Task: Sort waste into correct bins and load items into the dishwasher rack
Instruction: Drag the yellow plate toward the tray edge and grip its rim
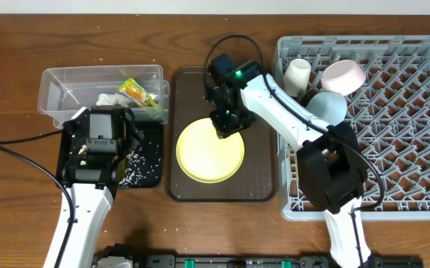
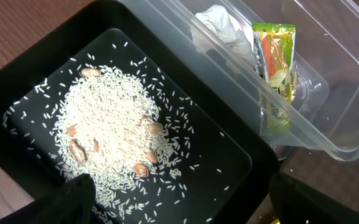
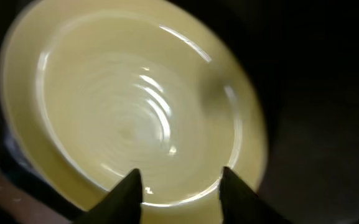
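yellow plate [image 1: 209, 151] lies flat on the brown tray [image 1: 259, 190] in the overhead view, with the right gripper [image 1: 224, 125] at its far rim and the dishwasher rack [image 1: 393, 186] beside. left wrist: left gripper [image 2: 188, 202] spread wide over rice [image 2: 111, 124] in the black tub [image 2: 191, 87]. right wrist: fingers [image 3: 126, 196] apart over the rim, clamping nothing. plate loading seems in hand; next calls for pinching the rim.

- The place is looking like a robotics lab bench, staged as a dish-clearing station.
- Two white-and-black robot arms, the left arm [image 1: 80, 219] and the right arm [image 1: 282, 108], are working at a wood-grain table [image 1: 13, 223], with a black cable [image 1: 21, 154] trailing across it.
- A grey dishwasher rack [image 1: 416, 171], a brown serving tray [image 1: 263, 186], a clear tub [image 1: 54, 93] and a black tub [image 1: 152, 134] are sitting side by side on the tabletop.
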Robot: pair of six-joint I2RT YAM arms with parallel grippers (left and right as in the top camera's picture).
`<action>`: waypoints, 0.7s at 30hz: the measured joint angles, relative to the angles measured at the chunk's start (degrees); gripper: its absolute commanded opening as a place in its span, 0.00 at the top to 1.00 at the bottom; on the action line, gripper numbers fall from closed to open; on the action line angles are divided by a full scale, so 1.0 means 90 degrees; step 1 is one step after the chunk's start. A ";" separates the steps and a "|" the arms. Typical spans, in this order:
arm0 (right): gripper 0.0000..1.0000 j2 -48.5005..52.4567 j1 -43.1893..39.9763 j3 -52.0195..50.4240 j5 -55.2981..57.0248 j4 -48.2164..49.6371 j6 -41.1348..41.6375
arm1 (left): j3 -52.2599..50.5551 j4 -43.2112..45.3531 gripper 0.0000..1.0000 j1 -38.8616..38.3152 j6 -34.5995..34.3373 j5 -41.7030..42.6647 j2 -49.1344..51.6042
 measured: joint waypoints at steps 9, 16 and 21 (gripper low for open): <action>0.58 0.0000 -0.0007 -0.0075 0.0993 0.0000 -0.0151 | 0.0000 0.0002 0.08 0.0000 0.0000 0.0000 0.0000; 0.65 0.0000 -0.0007 -0.0393 0.1192 0.0112 -0.0211 | 0.0000 0.0000 0.08 0.0000 0.0000 0.0000 0.0000; 0.71 0.0000 -0.0007 -0.0653 0.1151 0.0197 -0.0204 | 0.0000 0.0002 0.08 0.0000 0.0000 0.0000 0.0000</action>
